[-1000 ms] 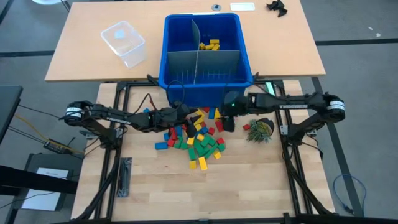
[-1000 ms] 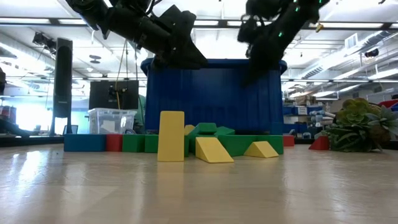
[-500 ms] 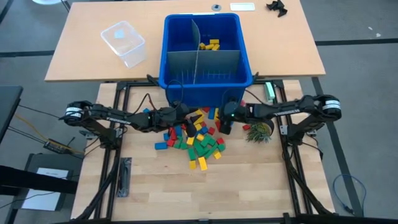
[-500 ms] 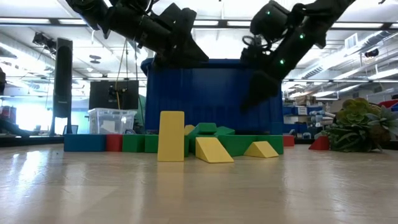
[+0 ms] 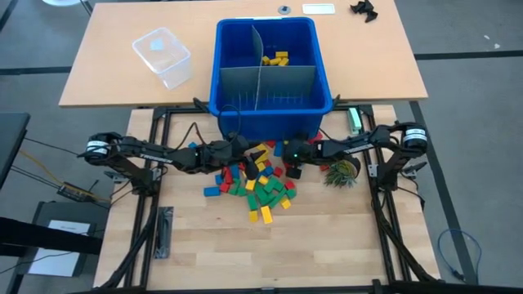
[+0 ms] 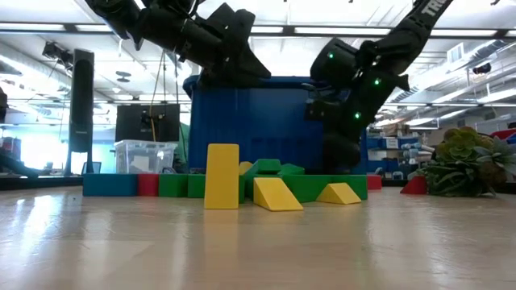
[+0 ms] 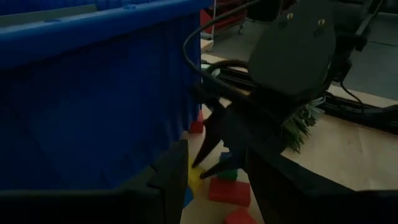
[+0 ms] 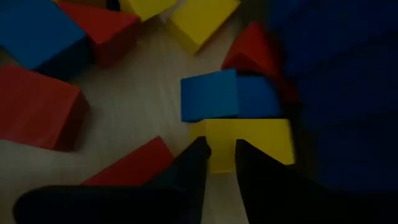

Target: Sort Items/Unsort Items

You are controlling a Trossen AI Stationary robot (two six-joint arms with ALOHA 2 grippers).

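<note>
The items, small red, yellow, green and blue blocks (image 5: 260, 181), lie in a loose pile on the wooden table in front of the blue bin (image 5: 270, 106). A few yellow ones (image 5: 276, 59) lie in the bin's far right compartment. My right gripper (image 5: 292, 170) is low at the pile's right side, slanting down. Its fingers (image 8: 219, 149) stand a narrow gap apart over the near edge of a yellow block (image 8: 261, 140), which lies next to a blue one (image 8: 214, 93). My left gripper (image 5: 242, 150) hangs open above the pile's far left part, next to the bin's front wall, with nothing between its fingers (image 7: 211, 186). My right gripper comes at the yellow block slanting down from the table's right. Its fingertips (image 8: 198, 152) lie over the block's near edge (image 8: 217, 163). Whether they touch it I cannot tell. The block lies flat on the table.
Grey dividers (image 5: 261, 77) split the bin. A clear plastic tub (image 5: 163, 55) stands on the far table at the left. A small potted plant (image 5: 341, 170) sits just right of my right gripper. A yellow block (image 6: 222, 176) stands upright at the pile's near side.
My right gripper has sunk from above the pile down to the blocks beside the bin and has tipped to point more steeply down. The blocks lie as before.
</note>
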